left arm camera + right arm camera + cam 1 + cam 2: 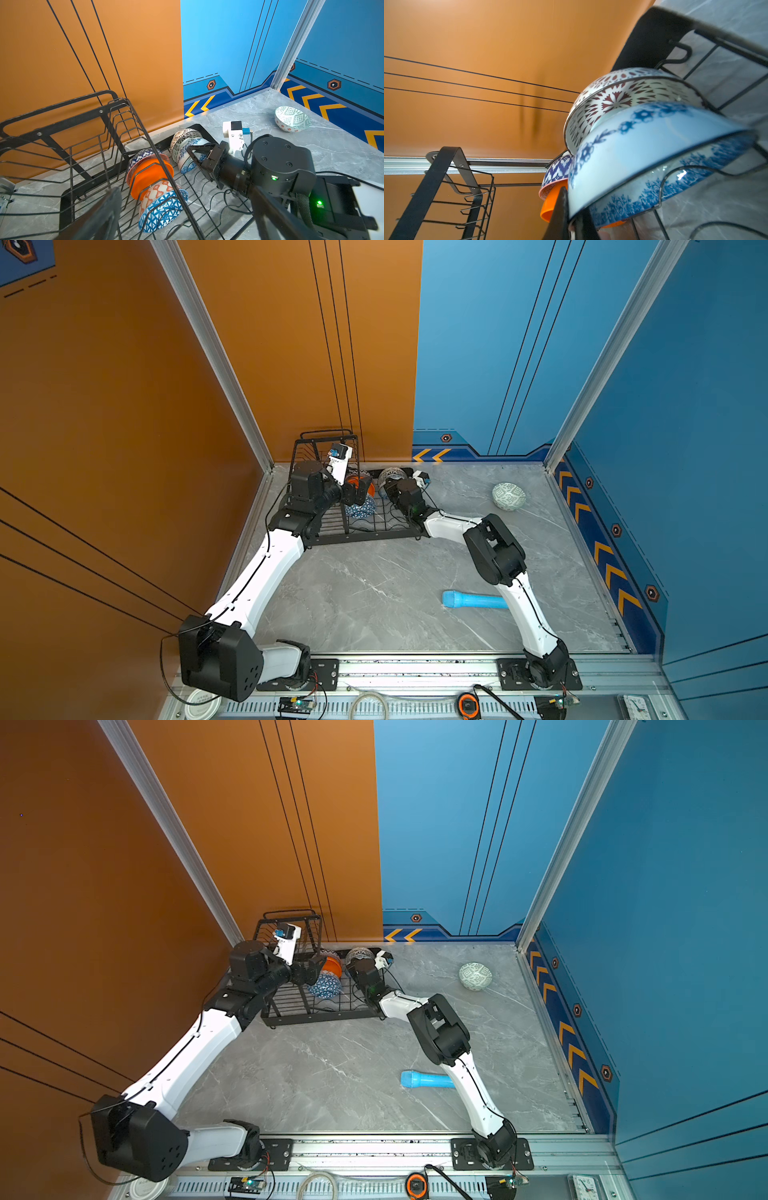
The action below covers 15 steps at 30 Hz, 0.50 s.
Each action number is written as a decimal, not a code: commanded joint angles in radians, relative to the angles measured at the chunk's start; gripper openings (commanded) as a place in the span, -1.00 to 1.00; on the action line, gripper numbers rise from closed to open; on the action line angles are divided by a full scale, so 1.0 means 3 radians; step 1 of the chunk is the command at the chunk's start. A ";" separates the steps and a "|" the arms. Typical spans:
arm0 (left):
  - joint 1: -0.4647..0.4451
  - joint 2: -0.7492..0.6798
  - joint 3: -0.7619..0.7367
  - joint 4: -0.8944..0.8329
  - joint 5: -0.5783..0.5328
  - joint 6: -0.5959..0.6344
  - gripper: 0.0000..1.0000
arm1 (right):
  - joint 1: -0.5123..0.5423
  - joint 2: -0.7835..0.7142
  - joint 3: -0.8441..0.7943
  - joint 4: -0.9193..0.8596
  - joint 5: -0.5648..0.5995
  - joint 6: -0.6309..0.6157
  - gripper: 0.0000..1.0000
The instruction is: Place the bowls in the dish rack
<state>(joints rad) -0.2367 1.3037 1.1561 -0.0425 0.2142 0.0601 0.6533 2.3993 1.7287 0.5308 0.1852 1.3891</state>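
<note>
Left wrist view: several bowls stand on edge in the dish rack (pixel 99 111), where the right gripper (pixel 189 150) pinches the white-blue floral bowl (pixel 184 161) by its rim. The left gripper (pixel 358 491) gapes wide, empty. Only the pale green patterned bowl (pixel 292 119) is left out on the table (pixel 249 108).

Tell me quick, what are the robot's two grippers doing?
Left gripper: jaws open, holding nothing.
Right gripper: jaws shut on the rim of the white-blue floral bowl.

We list one light blue cylinder (pixel 471 600), on its side on the grey marbled counter (pixel 374 593), near the front edge, right of middle.
</note>
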 commanded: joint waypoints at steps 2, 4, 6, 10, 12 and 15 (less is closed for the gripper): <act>-0.0017 0.0016 0.0065 0.0014 0.0023 0.0023 0.96 | -0.0031 0.0094 0.0098 -0.0411 -0.0021 0.0058 -0.84; -0.0017 0.0019 0.0064 0.0018 0.0023 0.0024 0.96 | -0.0030 0.0115 0.0140 -0.0453 -0.0015 0.0060 -0.84; -0.0014 0.0018 0.0067 0.0018 0.0021 0.0028 0.96 | -0.0030 0.0127 0.0179 -0.0494 -0.0007 0.0063 -0.82; -0.0016 0.0012 0.0063 0.0019 0.0023 0.0026 0.96 | -0.0035 0.0146 0.0205 -0.0584 0.0026 0.0063 -0.78; -0.0019 0.0016 0.0065 0.0017 0.0023 0.0030 0.96 | -0.0041 0.0165 0.0344 -0.0615 0.0031 0.0071 -0.77; -0.0016 0.0022 0.0066 0.0018 0.0034 0.0020 0.96 | -0.0049 0.0193 0.0397 -0.0649 0.0021 0.0084 -0.77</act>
<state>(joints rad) -0.2367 1.3037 1.1561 -0.0422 0.2142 0.0605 0.6468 2.4222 1.8214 0.4156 0.1848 1.4010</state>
